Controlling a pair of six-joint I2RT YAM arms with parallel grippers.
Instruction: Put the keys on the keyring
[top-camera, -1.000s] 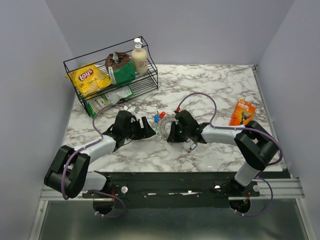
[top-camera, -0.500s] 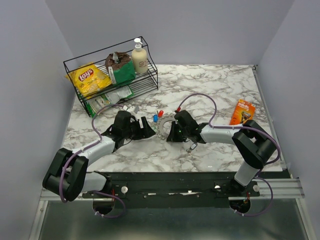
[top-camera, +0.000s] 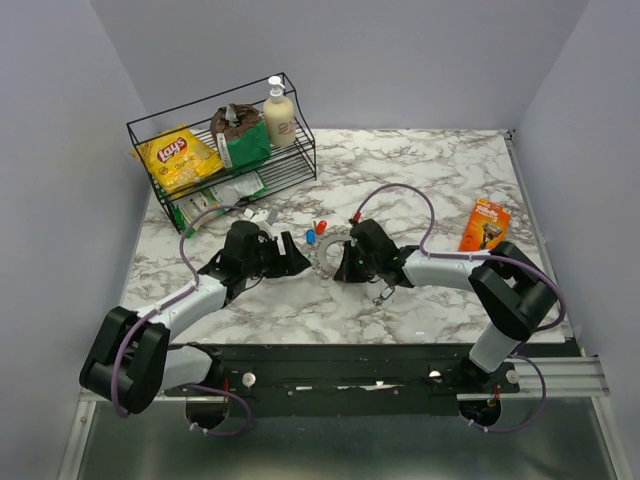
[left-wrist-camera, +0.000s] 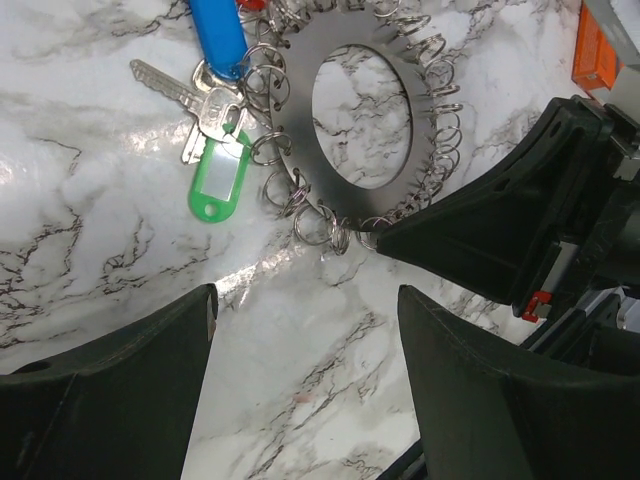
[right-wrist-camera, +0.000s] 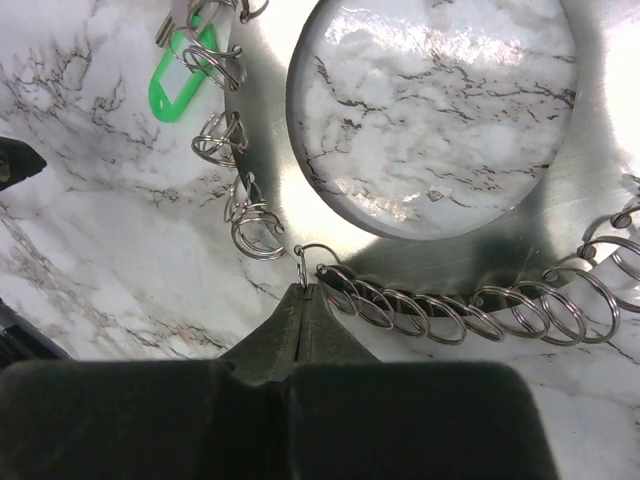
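Observation:
The keyring (top-camera: 326, 254) is a flat silvery disc with a hollow centre, lying on the marble between my two grippers. Small wire loops line its rim (right-wrist-camera: 590, 190). My right gripper (right-wrist-camera: 303, 291) is shut, pinching one of these small loops (right-wrist-camera: 308, 262) at the keyring's near edge. My left gripper (left-wrist-camera: 305, 300) stands open just left of the keyring (left-wrist-camera: 300, 110), with only bare marble between its fingers. The keys lie at the keyring's far-left side: a blue-headed one (left-wrist-camera: 218, 35), a green-headed one (left-wrist-camera: 213, 180) and a red one (top-camera: 323, 228).
A black wire rack (top-camera: 300, 160) at the back left holds a yellow crisp bag (top-camera: 180, 155), a dark pouch and a pump bottle (top-camera: 279, 115). An orange packet (top-camera: 487, 224) lies at the right. A small metal piece (top-camera: 384, 294) lies under the right arm.
My right gripper's jaws have closed onto a small loop at the keyring's rim. The left gripper has stayed open and barely shifted.

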